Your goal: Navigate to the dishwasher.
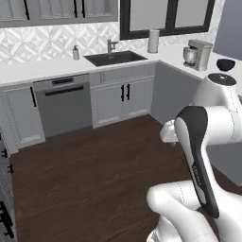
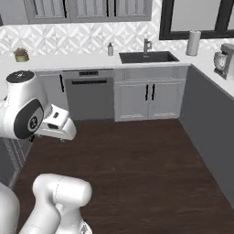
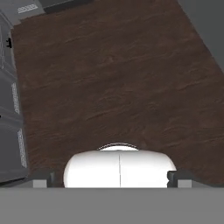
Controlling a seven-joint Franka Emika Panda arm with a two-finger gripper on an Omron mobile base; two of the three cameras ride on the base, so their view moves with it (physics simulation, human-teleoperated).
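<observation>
The dishwasher [image 1: 64, 108] is set in the back cabinet run, left of the sink. It has a flat dark-grey front, a long black bar handle and a control strip along its top. In the right base view the dishwasher [image 2: 89, 97] stands ahead and slightly to the left, across a stretch of dark wood floor. My gripper [image 3: 111, 177] hangs over the floor and points down. Its two dark fingertips [image 3: 43, 177] are wide apart with nothing between them, so it is open. The arm is folded close to the base, well short of the dishwasher.
A black sink [image 1: 115, 57] with a faucet sits right of the dishwasher, above pale grey cabinet doors [image 1: 124, 99]. A grey counter side [image 2: 208, 114] runs along the right, carrying a stand mixer [image 1: 197, 54] and a paper towel roll [image 2: 193, 43]. Cabinets [image 3: 11, 131] line the left.
</observation>
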